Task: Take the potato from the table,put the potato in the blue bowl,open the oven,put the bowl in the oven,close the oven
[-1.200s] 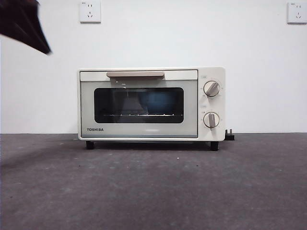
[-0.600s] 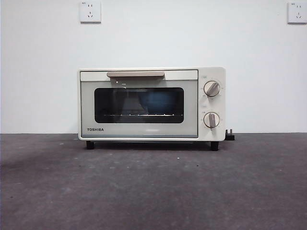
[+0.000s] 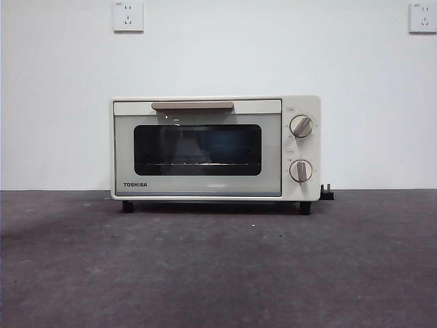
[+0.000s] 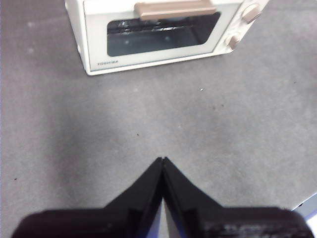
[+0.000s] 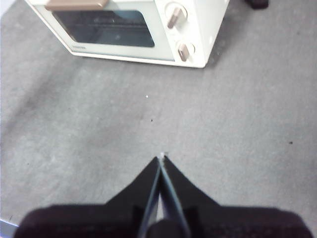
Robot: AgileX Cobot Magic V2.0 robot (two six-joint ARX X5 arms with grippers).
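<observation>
The cream-white oven (image 3: 215,148) stands at the back of the dark grey table (image 3: 218,266) with its glass door closed and the beige handle (image 3: 192,106) up. Through the door glass a faint blue shape shows, likely the blue bowl (image 3: 229,147). The potato is out of view. Both wrist views look down on the oven (image 4: 158,32) (image 5: 133,29) from well back over the table. My left gripper (image 4: 163,161) is shut with nothing in it. My right gripper (image 5: 161,159) is also shut and empty. Neither arm shows in the front view.
Two wall sockets (image 3: 128,16) (image 3: 423,17) sit high on the white wall. A black plug (image 3: 327,193) lies beside the oven's right foot. Bare table (image 4: 208,124) stretches between the oven and both grippers.
A dark arm tip at the front view's top left corner a second ago has left the picture. The oven stays closed and has not moved.
</observation>
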